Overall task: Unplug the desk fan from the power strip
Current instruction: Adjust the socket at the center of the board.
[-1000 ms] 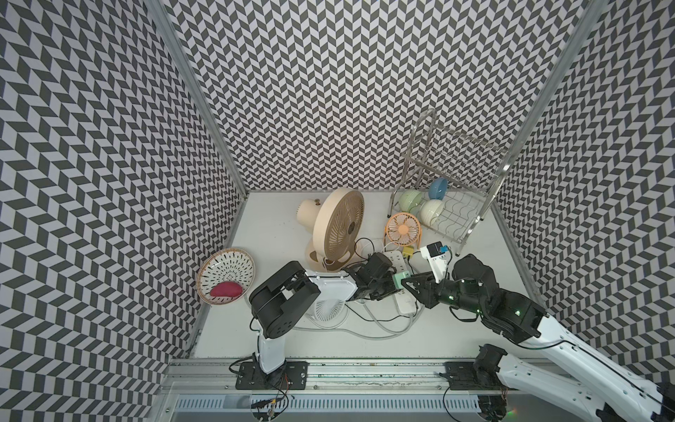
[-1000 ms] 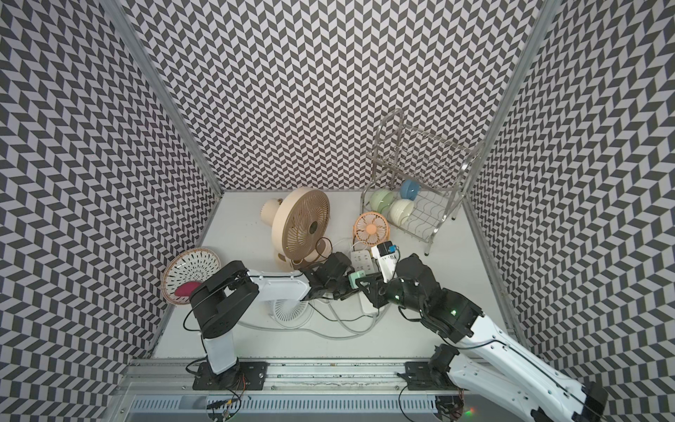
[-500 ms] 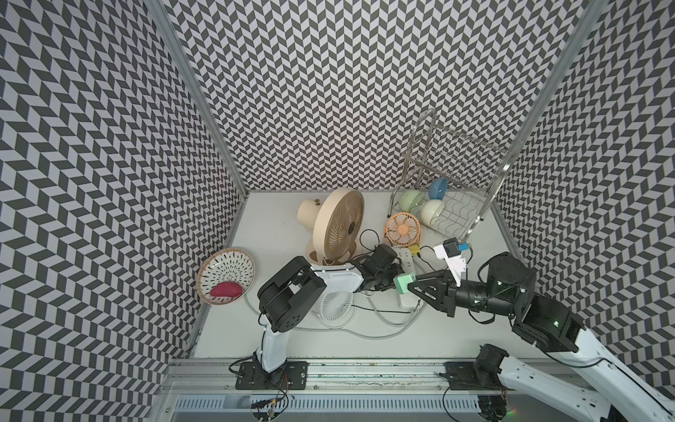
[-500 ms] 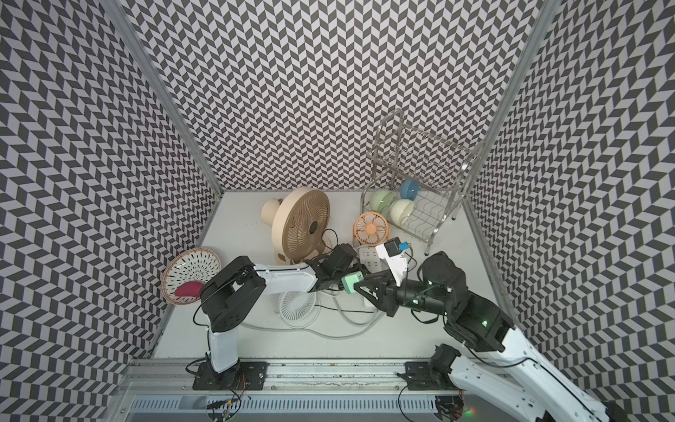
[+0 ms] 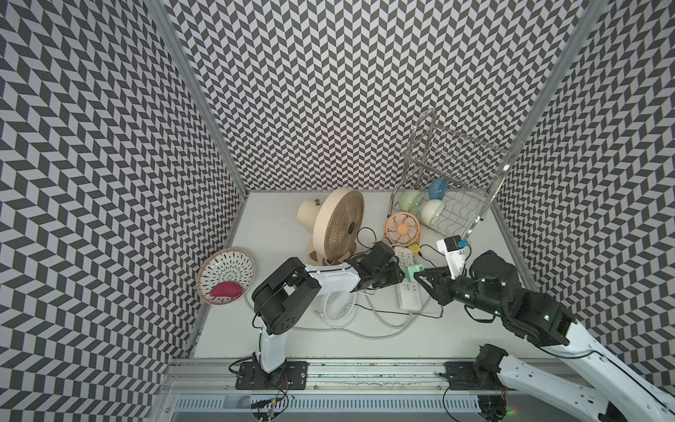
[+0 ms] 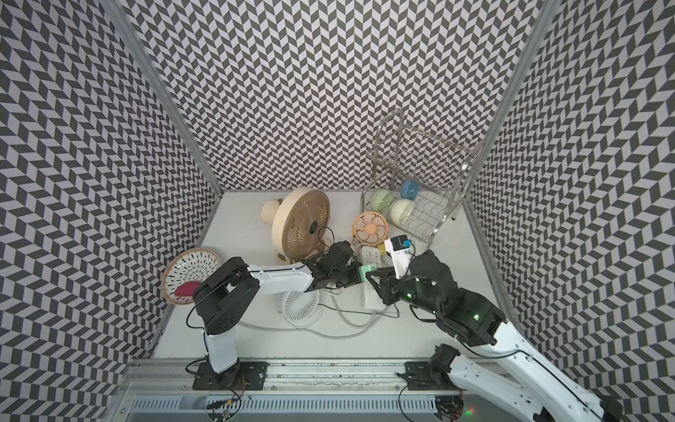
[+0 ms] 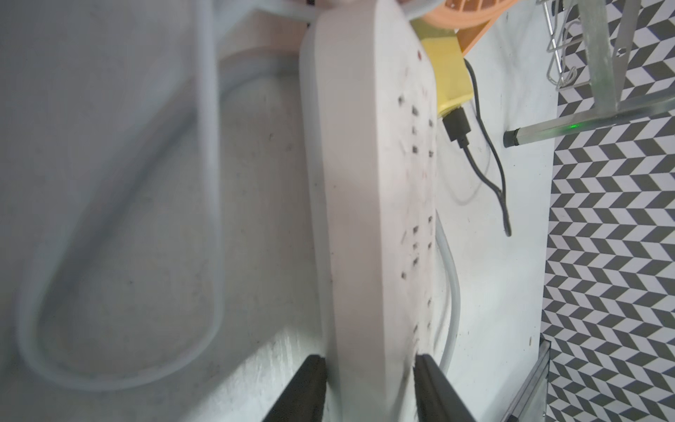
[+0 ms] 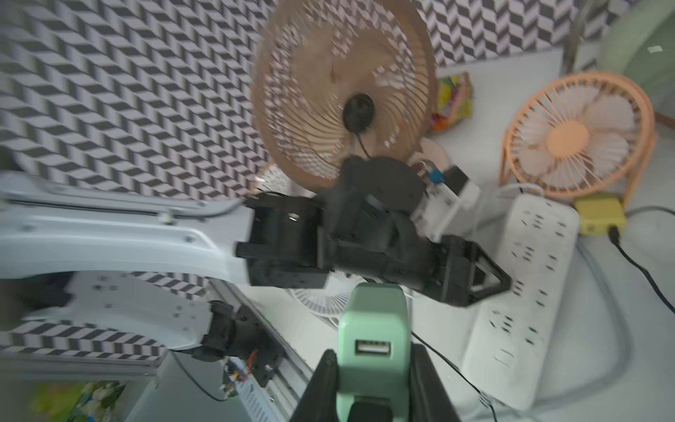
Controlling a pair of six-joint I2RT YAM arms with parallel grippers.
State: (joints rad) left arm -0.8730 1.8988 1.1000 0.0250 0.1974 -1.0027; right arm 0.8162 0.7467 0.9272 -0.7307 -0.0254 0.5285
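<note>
The right end effector (image 8: 374, 350) was pinched on a green adapter (image 6: 366, 273), one finger on each flat side. It carried the adapter clear of the sockets, in the air just over the middle of the power strip (image 5: 410, 292). The strip lay flat on the counter (image 5: 277, 226), right of centre, with its long axis running near to far. The right arm reached in across it from the right and the left arm from the left, so the adapter hung between the two. The left end effector (image 7: 370, 365) straddled the strip across its width. Its fingers (image 7: 310, 387) were pressed on the two long edges, as far as the blurred left wrist view showed, in what looked like a steadying clamp. As the right end effector already held the adapter, the coming move seemed to turn on drawing it off rightward, away from the strip below. At the strip's far end a yellow adapter (image 7: 443, 73) with a black cable sat beside the orange fan (image 5: 403, 228). The beige fan (image 5: 338, 228) stood left of that, and the white fan (image 5: 338, 305) lay flat under the left arm. Which fan's cable ran to the green adapter could not be traced. Compared with a second earlier, the right arm had pulled back to the right. The green adapter, then close against the strip's face, had come away from it. The left end effector had kept its place at the strip, which had shifted a little to the right.
</note>
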